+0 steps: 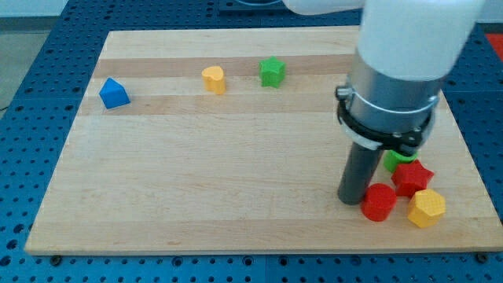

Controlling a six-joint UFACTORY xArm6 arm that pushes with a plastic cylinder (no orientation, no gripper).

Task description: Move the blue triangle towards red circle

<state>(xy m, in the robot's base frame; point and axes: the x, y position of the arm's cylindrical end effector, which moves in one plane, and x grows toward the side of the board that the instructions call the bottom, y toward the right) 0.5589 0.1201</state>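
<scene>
Progress looks nil: the small blue triangle-shaped plastic block (pixel 114 93) sits near the light wooden table's (pixel 236 173) top-left corner, well apart from the red round block (pixel 379 202) at the view's lower right. My tip (pixel 350 200) rests just beside that red one. No pincer exists; nothing is held.

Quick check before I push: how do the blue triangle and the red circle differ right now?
The blue triangle is blue and peaked; the red circle is red and rounded. The blue triangle stands alone near the view's top left; the red circle sits at the bottom right, crowded by the red star and a yellow block. My tip is just left of the red circle, far from the blue triangle. Both rest on the board.
</scene>
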